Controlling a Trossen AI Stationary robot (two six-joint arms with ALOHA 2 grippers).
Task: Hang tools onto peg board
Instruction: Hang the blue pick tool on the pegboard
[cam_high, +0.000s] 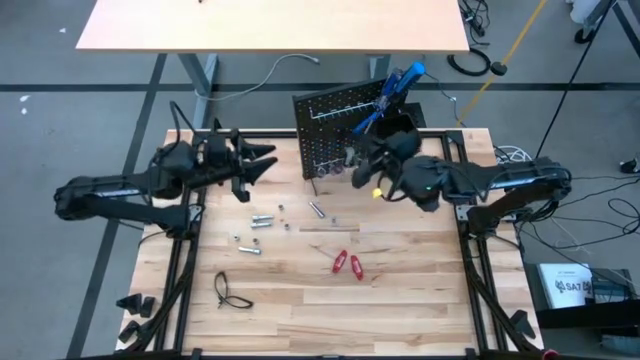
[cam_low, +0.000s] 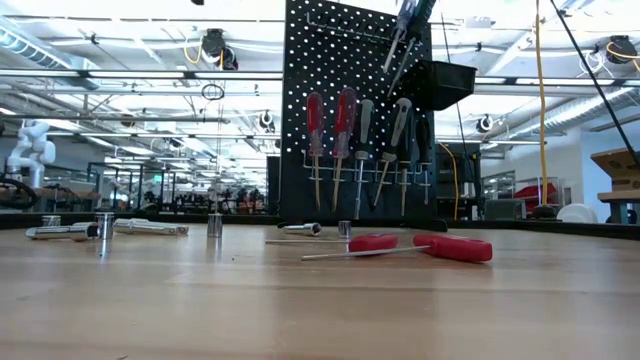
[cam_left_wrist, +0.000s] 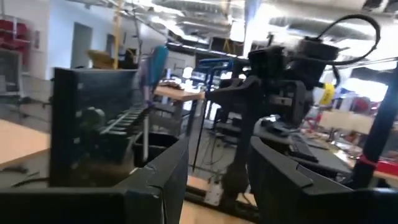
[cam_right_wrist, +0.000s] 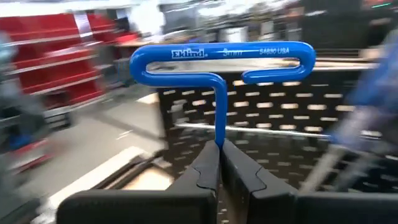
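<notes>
The table (cam_high: 400, 300) fills the lower centre of the high view, and most of its lower half is bare wood. A second tabletop (cam_high: 270, 25) is seen across the top of that frame, well apart. The peg board (cam_high: 335, 125) stands upright at the table's upper edge, centre right; in the low view six screwdrivers (cam_low: 345, 140) are seen hanging in a row on its rail, with more tools and a black bin at its upper right.

The left gripper (cam_high: 262, 165) is held at the upper left of the table, just left of the board, its fingers (cam_left_wrist: 155, 180) parted about halfway with nothing between them. The right gripper (cam_high: 368, 165) is held at the board's lower right corner, clamped tight on the shaft of a blue T-handle key (cam_right_wrist: 221, 62), the handle standing above the fingertips.

Two red screwdrivers (cam_high: 347, 264) lie at table centre, apart from both arms. Silver bits (cam_high: 255, 232) are scattered left of centre. A black wire loop (cam_high: 228, 291) lies near the lower left edge.
</notes>
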